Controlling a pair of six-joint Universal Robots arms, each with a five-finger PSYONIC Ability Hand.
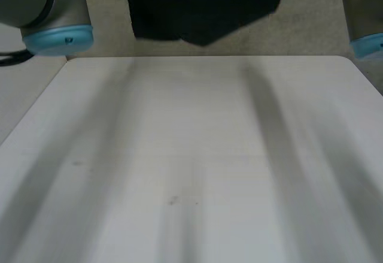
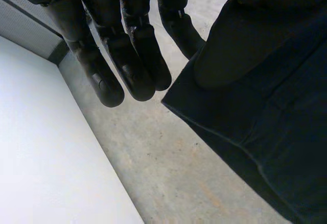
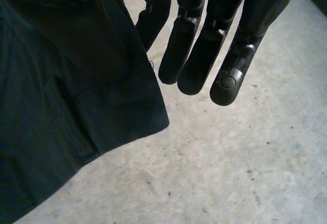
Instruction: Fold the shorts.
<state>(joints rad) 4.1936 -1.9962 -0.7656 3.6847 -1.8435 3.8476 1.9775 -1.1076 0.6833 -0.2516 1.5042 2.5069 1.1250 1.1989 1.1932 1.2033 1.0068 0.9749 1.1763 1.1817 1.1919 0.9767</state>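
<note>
Shorts (image 1: 203, 5): dark, hanging in the air past the far edge of the worktop (image 1: 191, 155), above the floor (image 2: 168, 173). They touch neither.
Long axis: side to side, stretched between my two hands and roughly parallel to the worktop's far edge.
Which way they point: the cloth hangs down from my hands, and the loose lower edge dips lowest near the middle. A stitched hem runs along the edge beside each hand. I cannot tell which end is the waistband.
My left hand (image 2: 138, 55): beyond the worktop's far left corner, at the shorts' left end. The finger nearest the cloth meets a bulge where the cloth wraps my thumb, pinching the shorts there. My other fingers (image 2: 104, 81) hang straight and free beside the hem.
My right hand (image 3: 204, 60): at the shorts' right end, over bare floor. It has the same hold, cloth nipped between the nearest finger and the covered thumb, with the remaining fingers (image 3: 230, 81) straight and clear of the cloth.
Arms: my left arm (image 1: 54, 11) and right arm (image 1: 365, 17) flank the shorts at the far corners.
</note>
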